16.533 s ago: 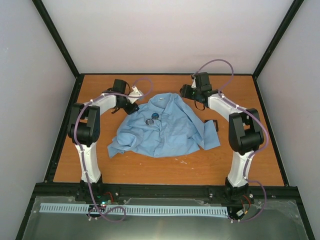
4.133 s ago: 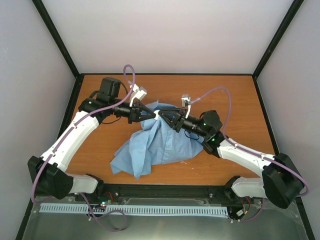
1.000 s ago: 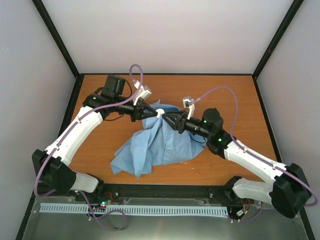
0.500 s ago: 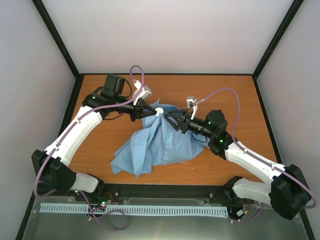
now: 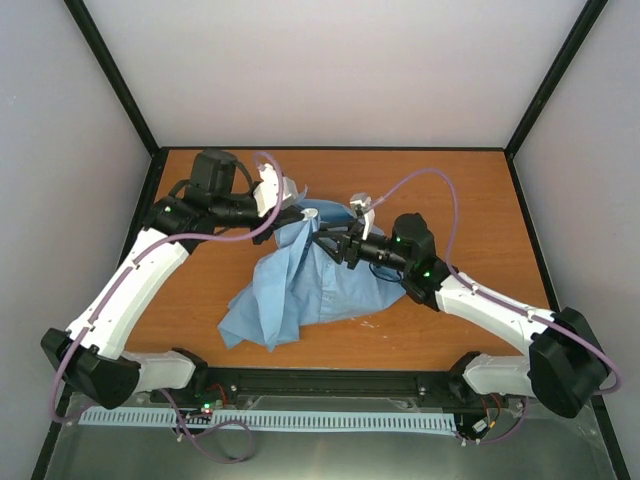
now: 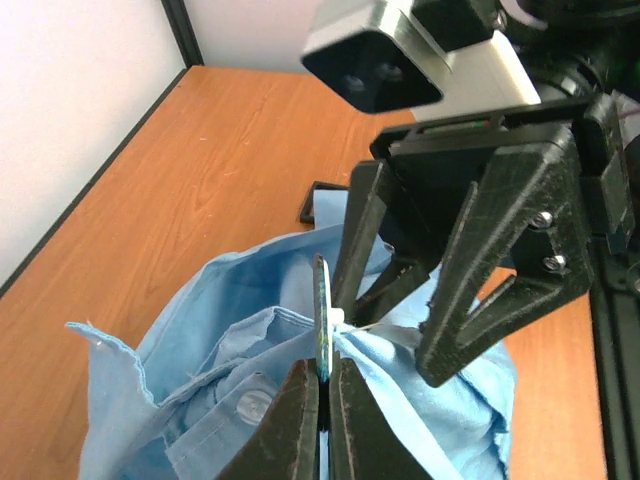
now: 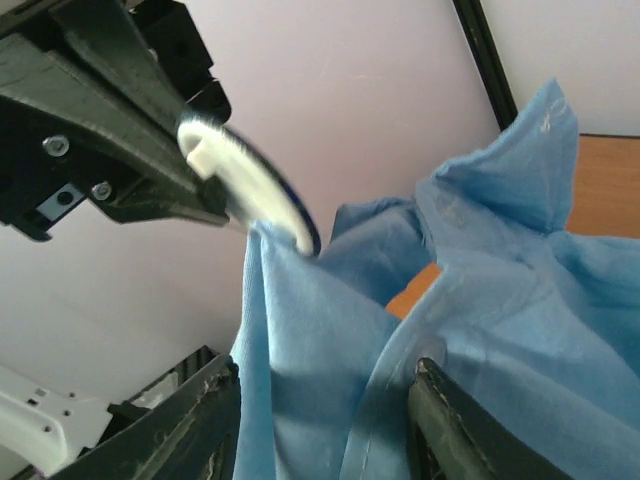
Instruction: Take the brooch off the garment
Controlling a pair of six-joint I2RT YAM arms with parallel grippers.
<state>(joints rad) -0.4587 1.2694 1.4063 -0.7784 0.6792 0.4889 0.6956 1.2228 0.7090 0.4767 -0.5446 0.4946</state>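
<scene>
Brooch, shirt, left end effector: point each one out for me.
brooch (image 7: pixel 255 200), right wrist view, its pale back face.
shirt (image 5: pixel 310 285), top view, middle of the bunched fabric.
left end effector (image 6: pixel 322 378), left wrist view, between its closed fingertips.

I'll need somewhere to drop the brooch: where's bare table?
Widest bare patch: the far right of the orange wooden table, between the bunched light blue shirt and the black frame rail. A narrower strip runs in front of the shirt. Crowded: the centre, where the left gripper pinches the small round brooch beside the right gripper.
</scene>
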